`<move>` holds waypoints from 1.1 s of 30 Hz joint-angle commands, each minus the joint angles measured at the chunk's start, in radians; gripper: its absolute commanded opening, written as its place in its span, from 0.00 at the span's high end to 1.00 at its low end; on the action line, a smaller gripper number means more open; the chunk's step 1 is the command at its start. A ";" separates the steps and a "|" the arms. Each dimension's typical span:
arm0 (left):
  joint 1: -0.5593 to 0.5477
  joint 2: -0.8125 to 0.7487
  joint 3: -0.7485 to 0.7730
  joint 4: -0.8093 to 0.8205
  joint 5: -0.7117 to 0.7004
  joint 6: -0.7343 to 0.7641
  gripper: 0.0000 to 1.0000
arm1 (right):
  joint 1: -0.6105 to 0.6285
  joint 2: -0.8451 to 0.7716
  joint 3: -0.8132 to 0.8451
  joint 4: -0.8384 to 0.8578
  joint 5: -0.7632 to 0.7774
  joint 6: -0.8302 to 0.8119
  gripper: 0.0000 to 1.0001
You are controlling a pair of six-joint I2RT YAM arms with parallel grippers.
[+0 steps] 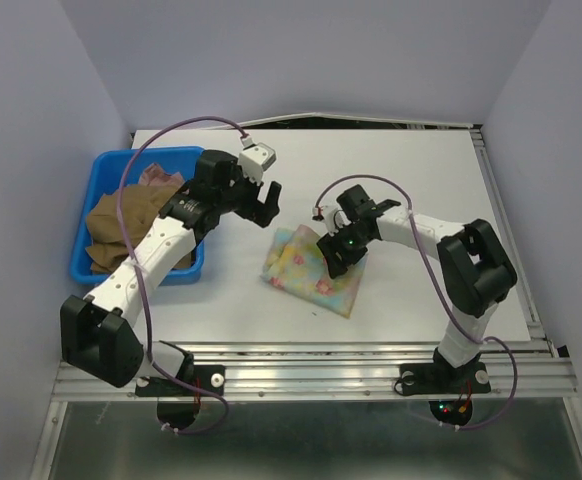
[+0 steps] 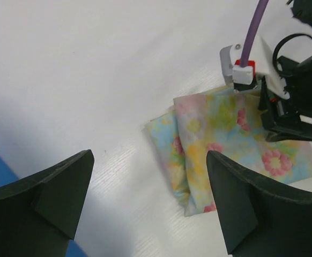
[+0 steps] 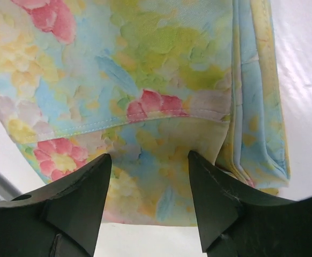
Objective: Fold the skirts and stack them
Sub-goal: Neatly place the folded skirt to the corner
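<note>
The pastel yellow-blue skirt with pink flowers lies folded on the white table, in the middle. It shows in the left wrist view and fills the right wrist view. My right gripper is open, low over the skirt's right part, holding nothing. My left gripper is open and empty, raised above the table just left of the skirt. The brown pleated skirt and the dusty pink skirt lie crumpled in the blue bin.
The blue bin stands at the table's left side beside my left arm. The table's front edge has a metal rail. Purple walls close in both sides and the back.
</note>
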 commanded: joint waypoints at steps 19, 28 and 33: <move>0.027 -0.112 -0.028 -0.036 -0.103 0.049 0.02 | -0.477 -0.148 0.323 -0.086 0.178 -0.091 0.01; 0.046 -0.101 -0.025 -0.027 -0.118 -0.017 0.02 | -0.477 -0.188 0.047 0.032 0.302 0.105 0.06; 0.060 -0.090 -0.036 -0.042 -0.132 -0.026 0.02 | -0.517 -0.094 -0.010 0.084 0.273 0.073 0.05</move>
